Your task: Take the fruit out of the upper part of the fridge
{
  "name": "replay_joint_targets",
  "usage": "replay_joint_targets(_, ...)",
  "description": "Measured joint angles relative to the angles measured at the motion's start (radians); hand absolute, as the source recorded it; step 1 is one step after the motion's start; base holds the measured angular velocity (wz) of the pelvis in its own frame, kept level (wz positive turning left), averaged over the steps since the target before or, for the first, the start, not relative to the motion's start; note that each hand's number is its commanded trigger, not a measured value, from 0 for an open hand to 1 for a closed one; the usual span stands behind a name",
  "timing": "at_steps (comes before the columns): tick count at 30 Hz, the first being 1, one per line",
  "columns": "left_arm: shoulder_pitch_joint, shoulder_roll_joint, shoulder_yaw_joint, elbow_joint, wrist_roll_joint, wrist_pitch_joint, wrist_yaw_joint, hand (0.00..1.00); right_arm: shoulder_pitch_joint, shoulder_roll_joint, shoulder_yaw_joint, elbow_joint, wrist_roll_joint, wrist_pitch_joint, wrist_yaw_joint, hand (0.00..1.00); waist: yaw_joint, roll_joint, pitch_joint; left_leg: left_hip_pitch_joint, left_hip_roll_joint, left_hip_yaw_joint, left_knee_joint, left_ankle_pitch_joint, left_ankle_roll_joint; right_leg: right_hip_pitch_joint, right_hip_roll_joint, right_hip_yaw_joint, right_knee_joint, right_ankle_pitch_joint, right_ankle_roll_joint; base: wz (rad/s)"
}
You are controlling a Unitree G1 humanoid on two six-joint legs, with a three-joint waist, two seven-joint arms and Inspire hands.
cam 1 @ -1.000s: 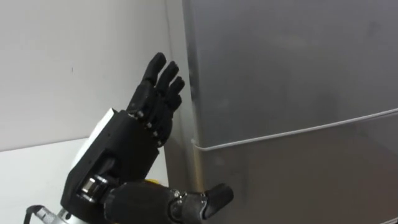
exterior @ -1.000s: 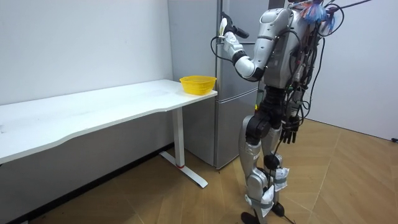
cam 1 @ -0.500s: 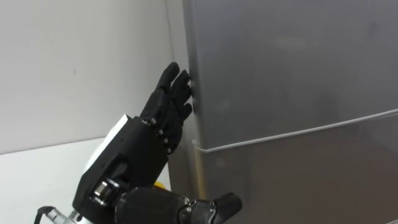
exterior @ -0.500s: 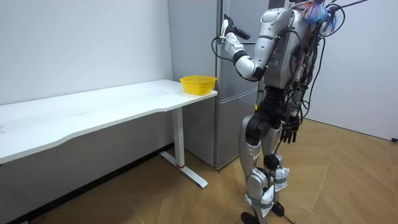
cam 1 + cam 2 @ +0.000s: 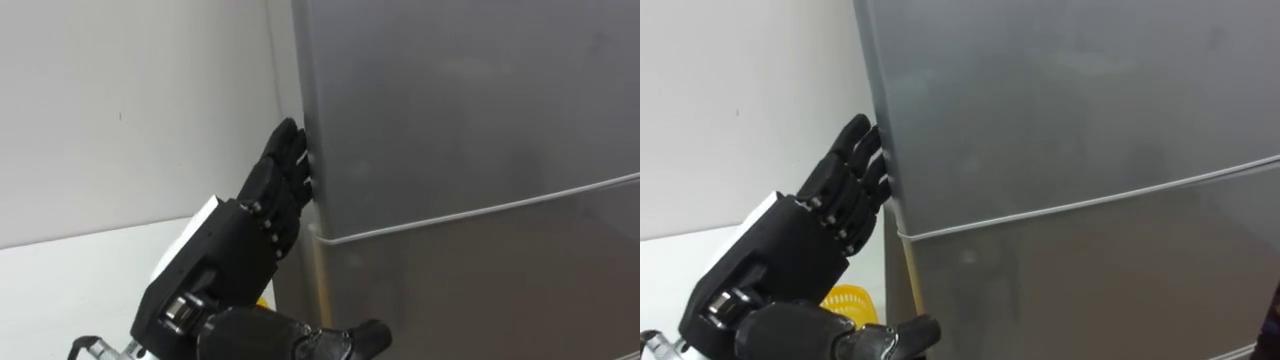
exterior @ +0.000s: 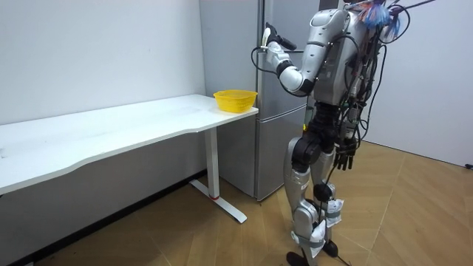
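Where smooth grey upper fridge door ends, blocky black L robot hand sits, fingers straight.

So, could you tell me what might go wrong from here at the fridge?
The left hand rests straight-fingered at the edge of the upper door, not curled round it, so a pull may slip off. The bowl sits on the table corner beside the fridge, near that arm; a dropped elbow might knock it.

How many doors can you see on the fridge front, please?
3. The upper door, with the left hand at its left edge, and the middle door beneath the seam. Another, lower down, shows beneath a second seam.
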Motion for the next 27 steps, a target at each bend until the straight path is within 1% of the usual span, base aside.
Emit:
replay_joint_targets(1,0.000,0.000,0.007,0.002,0.001,0.000,0.005,0.15,0.000,0.000,0.000,0.000,0.000,0.004,0.000,0.00,0.001,-0.001,0.0005,0.000,0.000,0.000,0.000,0.000,0.000,0.000,0.000,0.000,0.000,0.000,0.000,0.00)
replay_joint_targets(3,0.000,0.004,0.017,0.003,0.001,0.000,0.005,0.17,-0.001,-0.001,0.000,0.000,0.000,0.011,0.000,0.00,0.001,-0.002,0.0008,0.002,0.000,0.000,0.000,0.000,0.000,-0.001,0.000,0.000,-0.002,0.000,0.000,0.00)
replay_joint_targets(4,0.000,0.002,0.017,0.003,0.000,0.000,0.005,0.22,-0.001,-0.001,0.000,0.000,0.000,0.011,0.000,0.00,0.001,-0.003,0.0012,0.001,0.001,0.000,0.000,0.000,0.000,-0.001,-0.001,0.000,-0.002,0.000,0.001,0.00)
replay_joint_targets(5,0.000,0.002,0.017,0.003,0.000,-0.001,0.003,0.44,0.000,-0.001,0.000,0.000,0.000,0.012,0.000,0.00,0.002,-0.004,0.0010,0.001,0.001,0.000,0.000,0.000,0.000,0.000,-0.001,0.000,-0.002,0.000,0.001,0.00)
replay_joint_targets(6,0.000,0.002,0.017,0.003,0.000,-0.001,0.003,0.50,0.000,-0.001,0.000,0.000,0.001,0.012,0.000,0.00,0.002,-0.005,0.0009,0.001,0.001,0.000,0.000,0.000,0.000,0.000,-0.002,0.000,-0.003,0.001,0.001,0.00)
replay_joint_targets(7,0.000,0.002,0.019,0.003,0.000,-0.001,0.004,0.44,-0.001,-0.001,0.000,-0.001,0.001,0.012,0.000,0.00,0.002,-0.005,0.0009,0.001,0.001,0.001,-0.001,0.000,0.000,0.000,-0.002,0.000,-0.004,0.001,0.002,0.00)
replay_joint_targets(8,0.000,0.002,0.024,0.003,0.000,0.000,0.006,0.14,-0.001,-0.001,0.000,-0.001,0.000,0.012,0.000,0.00,0.002,-0.005,0.0009,0.001,0.001,0.001,-0.001,0.000,0.000,0.000,-0.002,0.001,-0.005,0.002,0.003,0.00)
replay_joint_targets(9,0.000,0.002,0.028,0.004,0.000,0.000,0.006,0.00,0.000,-0.001,0.000,-0.001,0.000,0.012,0.000,0.00,0.002,-0.005,0.0009,0.001,0.001,0.001,-0.001,0.000,0.000,0.000,-0.002,0.001,-0.006,0.002,0.003,0.00)
replay_joint_targets(11,0.000,0.003,0.035,0.004,0.000,0.000,0.003,0.00,0.000,-0.001,0.000,-0.001,0.000,0.019,0.000,0.00,0.001,-0.005,0.0007,0.000,0.000,0.001,-0.001,0.000,0.000,0.003,-0.002,0.001,-0.014,0.003,0.005,0.00)
replay_joint_targets(18,0.000,0.002,0.025,0.003,-0.001,-0.003,-0.012,0.00,-0.002,-0.001,0.000,-0.003,0.000,0.019,0.000,0.00,0.002,-0.009,-0.0009,0.000,-0.001,0.001,-0.001,0.000,0.000,0.005,-0.003,0.001,-0.015,0.005,0.008,0.00)
replay_joint_targets(22,0.000,0.006,0.022,0.004,-0.001,0.005,-0.017,0.00,0.000,-0.001,0.000,-0.002,0.000,0.020,0.000,0.00,0.003,-0.009,-0.0009,0.000,-0.001,0.001,-0.001,0.000,0.000,0.004,-0.003,0.003,-0.016,0.005,0.008,0.00)
replay_joint_targets(27,0.000,0.019,-0.007,0.004,0.000,0.016,-0.034,0.00,0.000,-0.001,0.000,-0.002,0.000,0.019,0.001,0.00,0.000,-0.008,-0.0008,0.000,0.000,0.001,0.000,0.000,0.001,0.003,-0.002,0.004,-0.015,0.005,0.008,0.00)
